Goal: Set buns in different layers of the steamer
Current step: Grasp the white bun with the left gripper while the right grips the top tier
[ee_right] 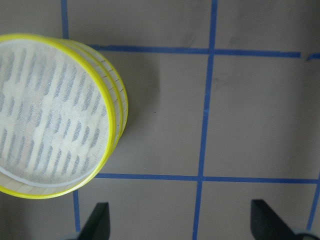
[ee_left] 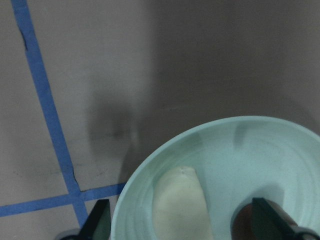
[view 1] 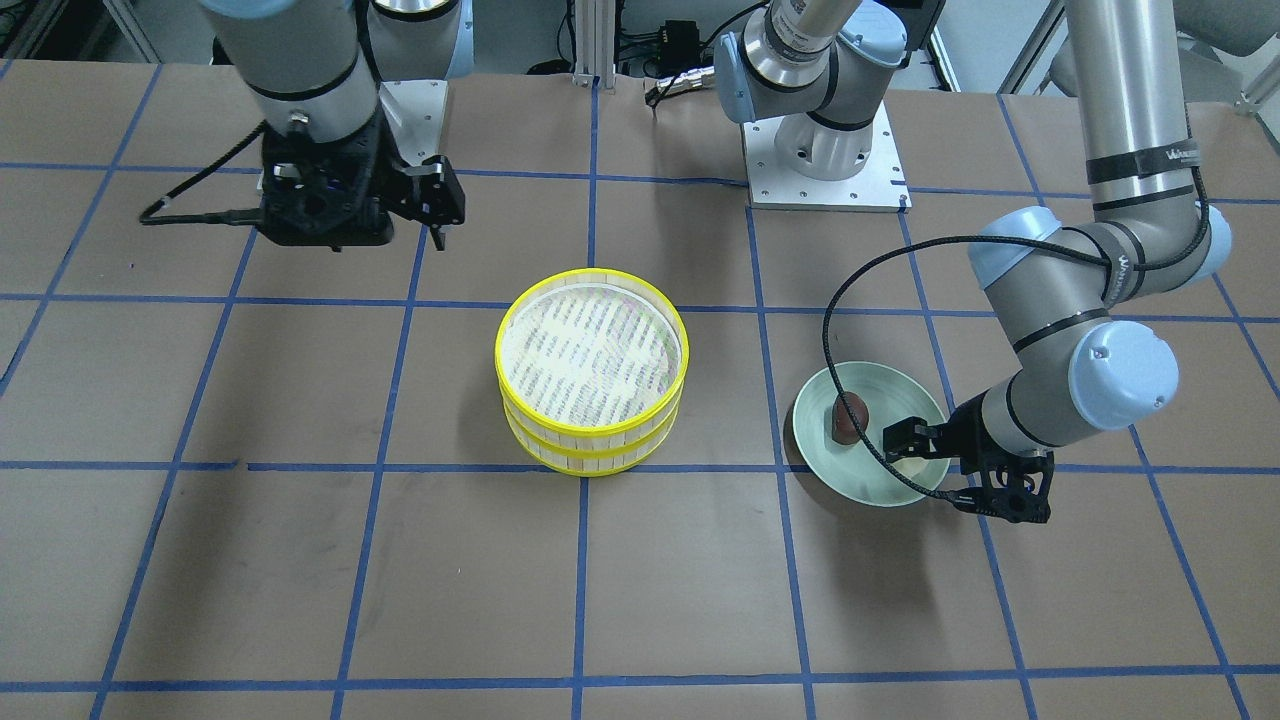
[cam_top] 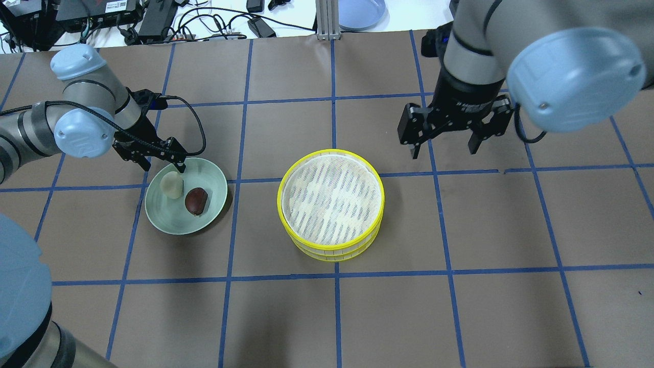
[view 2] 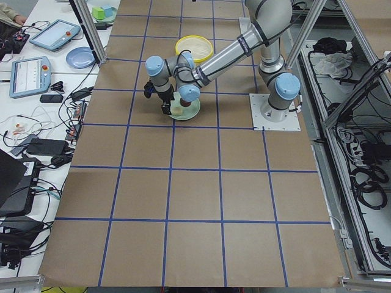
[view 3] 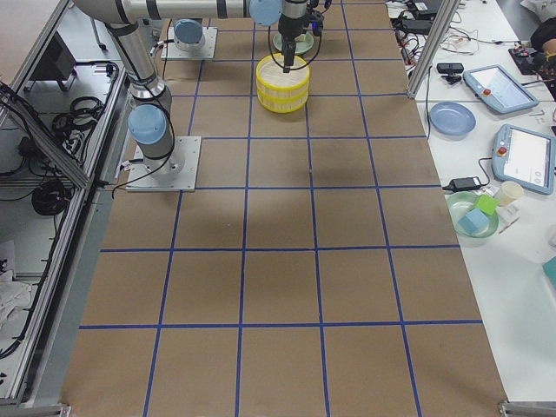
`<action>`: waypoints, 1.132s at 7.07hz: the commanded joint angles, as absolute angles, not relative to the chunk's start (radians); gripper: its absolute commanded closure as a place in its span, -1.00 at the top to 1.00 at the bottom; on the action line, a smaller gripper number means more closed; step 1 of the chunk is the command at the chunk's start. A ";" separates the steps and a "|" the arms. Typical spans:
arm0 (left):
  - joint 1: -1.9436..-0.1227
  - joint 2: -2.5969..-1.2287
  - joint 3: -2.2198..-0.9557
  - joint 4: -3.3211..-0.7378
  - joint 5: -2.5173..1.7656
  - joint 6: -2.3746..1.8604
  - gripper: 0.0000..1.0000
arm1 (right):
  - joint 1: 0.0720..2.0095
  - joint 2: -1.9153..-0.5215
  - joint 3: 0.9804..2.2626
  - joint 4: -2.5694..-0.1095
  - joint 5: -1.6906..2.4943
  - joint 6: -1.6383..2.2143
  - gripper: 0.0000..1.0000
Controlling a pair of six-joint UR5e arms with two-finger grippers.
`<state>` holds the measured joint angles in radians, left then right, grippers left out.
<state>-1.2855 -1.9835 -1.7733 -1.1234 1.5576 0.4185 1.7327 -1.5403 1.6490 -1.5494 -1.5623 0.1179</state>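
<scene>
L gripper (cam_top: 163,164): spread, above pale bun (cam_top: 172,185) on plate (cam_top: 214,179).
R gripper (cam_top: 442,151): spread, beside stacked trays (cam_top: 332,152).
Brown bun (cam_top: 196,200): on plate.

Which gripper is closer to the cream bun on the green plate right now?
Left. The left gripper is open at the rim of the plate, right by the cream bun; the right gripper is across the table, beyond the stacked steamer trays.

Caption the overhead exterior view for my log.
Open left gripper hovers over green plate holding cream bun and reddish-brown bun; open right gripper hangs beside stacked steamer trays.
</scene>
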 commanded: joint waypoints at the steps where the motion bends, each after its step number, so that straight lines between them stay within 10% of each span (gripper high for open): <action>1: -1.285 -1.987 -1.805 -1.121 1.557 0.416 0.84 | 1.807 -1.456 1.754 -1.650 -1.533 0.176 0.78; 4: -1.287 -1.985 -1.810 -1.124 1.574 0.419 0.41 | 1.821 -1.326 1.792 -1.790 -1.483 0.187 0.60; 6: -1.287 -1.985 -1.810 -1.124 1.574 0.461 -0.91 | 1.819 -1.319 1.789 -1.789 -1.486 0.187 -0.72; 8: -1.287 -1.988 -1.809 -1.123 1.612 0.508 -1.00 | 1.819 -1.319 1.787 -1.783 -1.503 0.186 -1.00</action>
